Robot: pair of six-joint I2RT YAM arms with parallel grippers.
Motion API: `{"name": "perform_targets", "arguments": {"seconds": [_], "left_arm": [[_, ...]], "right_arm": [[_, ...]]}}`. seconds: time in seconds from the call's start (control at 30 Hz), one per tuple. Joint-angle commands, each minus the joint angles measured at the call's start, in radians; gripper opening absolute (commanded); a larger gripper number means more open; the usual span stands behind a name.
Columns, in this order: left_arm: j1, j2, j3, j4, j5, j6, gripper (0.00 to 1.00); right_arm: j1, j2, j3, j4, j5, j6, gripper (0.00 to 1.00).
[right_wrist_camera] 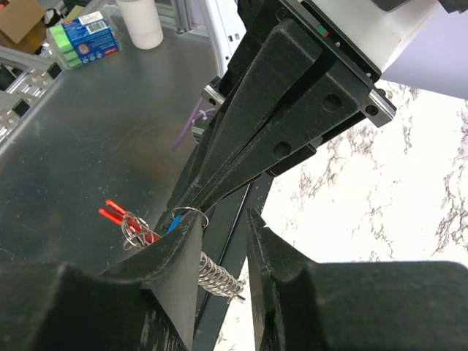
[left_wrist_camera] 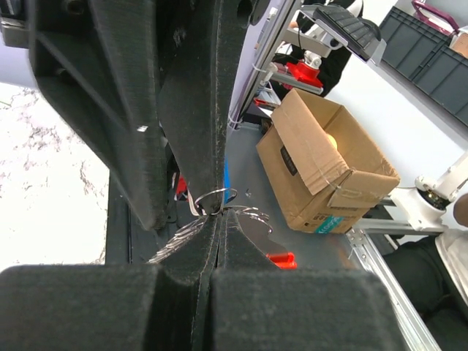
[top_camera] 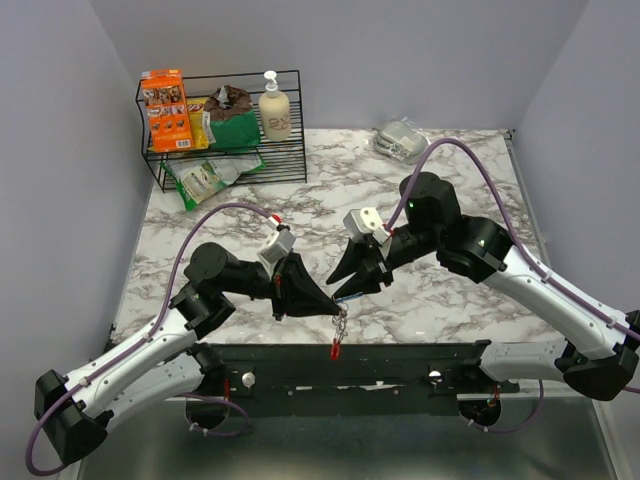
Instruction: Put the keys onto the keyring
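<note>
Left pincer [top_camera: 335, 311] is pressed together, its tips pinching a small ring of the keyring [top_camera: 340, 328]. The right pincer [top_camera: 337, 288] points at it from the other side, tips just beside the left ones. Its jaws are spread with a clear gap between them, and nothing is gripped there. Both meet above the near edge of the marbled counter [top_camera: 430, 315].

At the far left corner stands a black wire rack [top_camera: 300, 112]. It holds an orange box [top_camera: 165, 108] and a soap bottle [top_camera: 274, 110] among other packets.

The keyring hangs off the counter from the left tips. Its short chain drops straight down and the red clip [top_camera: 334, 350] dangles at the bottom, in front of the dark base rail.

From the left wrist, the chain shows as thin silver wire loops fanned out just under the pinched ring. From the right wrist, a blue head [right_wrist_camera: 173, 222] peeks beside that ring.
</note>
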Motion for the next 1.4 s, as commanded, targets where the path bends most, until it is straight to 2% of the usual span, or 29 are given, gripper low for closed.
{"name": "perform_targets", "arguments": {"seconds": [0.0, 0.23, 0.3, 0.6, 0.8, 1.0, 1.17, 1.3, 1.37], "left_arm": [[-0.024, -0.03, -0.006, 0.067, 0.066, -0.01, 0.0], [-0.024, -0.034, -0.012, 0.099, 0.08, -0.03, 0.0], [-0.024, -0.033, -0.015, 0.12, 0.087, -0.041, 0.0], [-0.024, -0.042, -0.018, 0.134, 0.101, -0.053, 0.0], [-0.024, -0.054, -0.018, 0.124, 0.118, -0.053, 0.0], [-0.024, -0.068, -0.018, 0.117, 0.124, -0.053, 0.0], [-0.024, -0.071, -0.021, 0.124, 0.117, -0.051, 0.0], [-0.025, -0.079, -0.021, 0.118, 0.094, -0.041, 0.0], [-0.024, -0.082, -0.018, 0.107, 0.066, -0.027, 0.0]], "right_arm": [[-0.009, 0.017, 0.043, 0.054, 0.095, -0.039, 0.4], [-0.009, 0.037, 0.075, 0.001, 0.106, -0.063, 0.47], [-0.009, 0.046, 0.095, -0.031, 0.101, -0.075, 0.54], [-0.01, 0.123, 0.222, -0.251, 0.128, -0.149, 0.59], [-0.01, 0.112, 0.238, -0.288, 0.167, -0.172, 0.63], [-0.009, 0.073, 0.224, -0.269, 0.201, -0.175, 0.69], [-0.009, 0.036, 0.195, -0.216, 0.23, -0.155, 0.7], [-0.009, -0.036, 0.135, -0.112, 0.293, -0.1, 0.73], [-0.009, -0.084, 0.074, 0.012, 0.381, -0.013, 0.73]]}}
